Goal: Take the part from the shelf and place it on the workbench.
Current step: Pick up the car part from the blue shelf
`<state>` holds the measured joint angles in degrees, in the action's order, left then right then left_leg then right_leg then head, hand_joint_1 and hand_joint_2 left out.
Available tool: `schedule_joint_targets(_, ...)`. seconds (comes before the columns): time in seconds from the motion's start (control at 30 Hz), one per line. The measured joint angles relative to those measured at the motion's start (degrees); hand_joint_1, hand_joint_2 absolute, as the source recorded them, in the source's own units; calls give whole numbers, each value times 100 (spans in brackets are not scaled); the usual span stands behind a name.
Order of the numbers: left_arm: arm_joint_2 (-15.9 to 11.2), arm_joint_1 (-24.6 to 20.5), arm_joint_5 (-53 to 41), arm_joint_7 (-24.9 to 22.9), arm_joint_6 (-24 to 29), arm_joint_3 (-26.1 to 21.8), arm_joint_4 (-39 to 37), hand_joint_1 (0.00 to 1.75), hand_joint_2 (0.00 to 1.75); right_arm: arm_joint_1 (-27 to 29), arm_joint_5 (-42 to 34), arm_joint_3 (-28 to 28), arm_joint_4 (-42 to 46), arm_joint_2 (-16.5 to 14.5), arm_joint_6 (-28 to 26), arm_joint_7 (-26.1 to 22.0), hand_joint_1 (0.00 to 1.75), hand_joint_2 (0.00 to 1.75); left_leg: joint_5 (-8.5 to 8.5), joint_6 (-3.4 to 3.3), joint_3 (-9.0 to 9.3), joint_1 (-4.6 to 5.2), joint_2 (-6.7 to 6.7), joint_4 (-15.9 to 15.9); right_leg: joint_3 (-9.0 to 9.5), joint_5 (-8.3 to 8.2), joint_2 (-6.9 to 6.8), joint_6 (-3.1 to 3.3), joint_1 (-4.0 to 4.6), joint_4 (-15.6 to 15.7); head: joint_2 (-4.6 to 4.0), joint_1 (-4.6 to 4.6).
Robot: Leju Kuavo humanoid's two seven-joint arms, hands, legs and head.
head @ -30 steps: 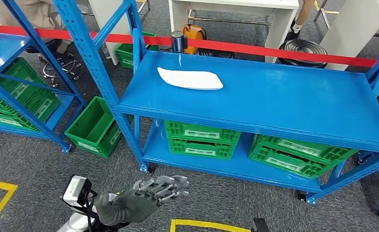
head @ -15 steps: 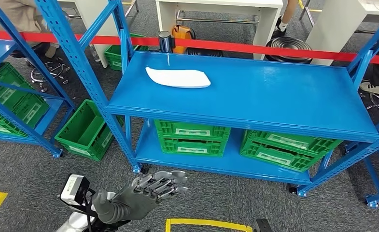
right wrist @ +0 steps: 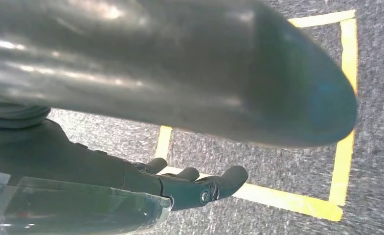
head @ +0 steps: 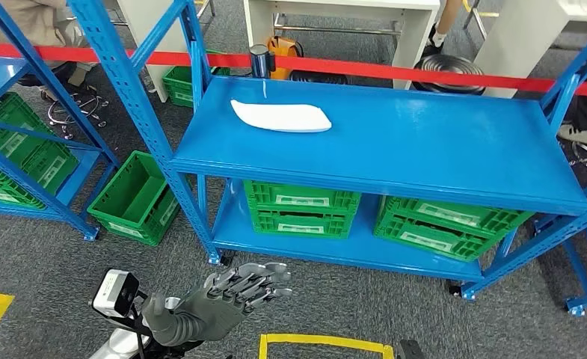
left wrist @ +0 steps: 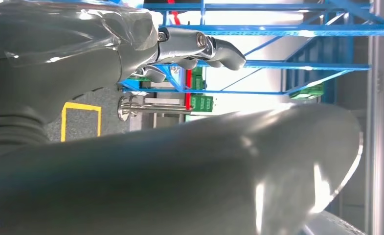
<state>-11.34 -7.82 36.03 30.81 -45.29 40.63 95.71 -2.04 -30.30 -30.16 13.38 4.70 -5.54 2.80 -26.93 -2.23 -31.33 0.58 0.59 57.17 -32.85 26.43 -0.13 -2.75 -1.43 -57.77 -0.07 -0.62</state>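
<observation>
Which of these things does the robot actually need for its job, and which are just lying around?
Part of the job:
- white part, lying on the blue shelf
- left hand, raised, holding nothing
- right hand, hanging over the floor, holding nothing

Just lying about:
- green crates under the shelf
- open green crate on the floor
- red barrier tape
- yellow floor markings

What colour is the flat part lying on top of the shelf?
White. The part shows best in the head view, lying on the blue shelf.
</observation>
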Motion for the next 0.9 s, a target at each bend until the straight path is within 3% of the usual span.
schedule_joint_targets(0.07, 3, -1, -3, 16, -1, -2, 4, 0, 0, 19, -5, 0, 0, 8, -9, -19, 0, 0, -19, 37, -21, -18, 0, 21, 6, -11, 17, 80, -8, 10, 0, -2)
schedule_joint_targets(0.13, 3, -3, -4, 26, -3, -5, 18, 0, 0, 26, -7, 0, 0, 17, -14, -39, 0, 0, -160, 104, -133, -47, -17, 250, 29, -6, 29, 144, -38, 24, 0, -13)
schedule_joint_targets(0.23, 1, 6, -10, 35, -5, -16, 33, 0, 0, 29, -7, 1, 0, 36, -16, -60, 0, 0, -599, 196, -688, -97, -38, 1308, 48, 20, 37, 198, -40, 25, 0, -25)
schedule_joint_targets(0.27, -1, 11, -16, 36, -6, -20, 32, 0, 0, 31, -5, 1, 0, 39, -17, -63, 0, 0, -654, 207, -866, -109, -38, 1597, 55, 29, 41, 209, -34, 23, 0, -24)
schedule_joint_targets(0.3, -2, 16, -26, 37, -6, -25, 32, 0, 0, 32, -3, 1, 0, 41, -17, -65, 0, 0, -603, 207, -956, -117, -38, 1693, 68, 38, 47, 218, -28, 23, 0, -25)
schedule_joint_targets(0.33, -2, 18, -37, 38, -6, -31, 32, 0, 0, 32, -1, 1, 0, 42, -17, -66, 0, 0, -442, 193, -930, -120, -39, 1554, 89, 50, 58, 224, -22, 23, 0, -25)
schedule_joint_targets(0.4, -3, 18, -56, 40, -6, -42, 37, 0, 0, 29, 0, 0, 0, 36, -16, -66, 0, 0, 5, 119, -621, -111, -55, 809, 146, 80, 83, 227, -16, 28, 0, -24)
schedule_joint_targets(0.47, -4, 15, -64, 43, -6, -54, 44, 0, 0, 25, 0, 1, 0, 20, -14, -66, 0, 0, 205, 30, -358, -75, -69, 223, 162, 106, 102, 199, 7, 32, 0, -18)
schedule_joint_targets(0.53, -7, 14, -69, 44, -7, -68, 49, 0, 0, 30, 1, 1, 0, 9, -13, -66, 0, 0, 166, -22, -304, -37, -69, 85, 149, 118, 105, 142, 15, 50, 0, -18)
schedule_joint_targets(0.63, -5, 13, -73, 50, -10, -85, 67, 0, 0, 29, 1, -1, 2, 14, -13, -67, 0, 0, 199, -78, -162, -65, -59, -87, 87, 200, 74, 83, 11, -85, 1, -11)
schedule_joint_targets(0.67, 1, 10, -73, 52, -11, -85, 73, 0, 0, 25, 1, -1, 2, 17, -13, -67, 0, 0, 215, -92, -104, -77, -52, -143, -38, 296, 63, 93, 12, -326, 1, -4)
schedule_joint_targets(0.73, 13, 8, -79, 53, -11, -78, 74, 0, 0, 27, 1, -1, 2, 24, -13, -67, 0, 0, 207, -115, -73, -68, -48, -166, -482, 543, 54, 119, 4, -1093, 0, 4)
schedule_joint_targets(0.8, 15, 12, -86, 52, -12, -68, 73, 0, 0, 43, -1, 0, 2, 34, -13, -66, 0, 0, 178, -119, -58, -62, -62, -161, -843, 606, 53, 78, -2, -1587, 0, 4)
schedule_joint_targets(0.83, 15, 13, -88, 52, -13, -64, 73, 0, 0, 48, -4, 0, 2, 38, -13, -66, 0, 0, 156, -109, -37, -64, -70, -156, -865, 503, 50, 26, -8, -1518, 0, 5)
schedule_joint_targets(0.9, 15, 13, -90, 51, -16, -60, 72, 0, 0, 49, -11, 0, 2, 46, -14, -68, 0, 0, 84, -65, 23, -69, -77, -124, -594, 110, 22, -89, -31, -796, 0, 8)
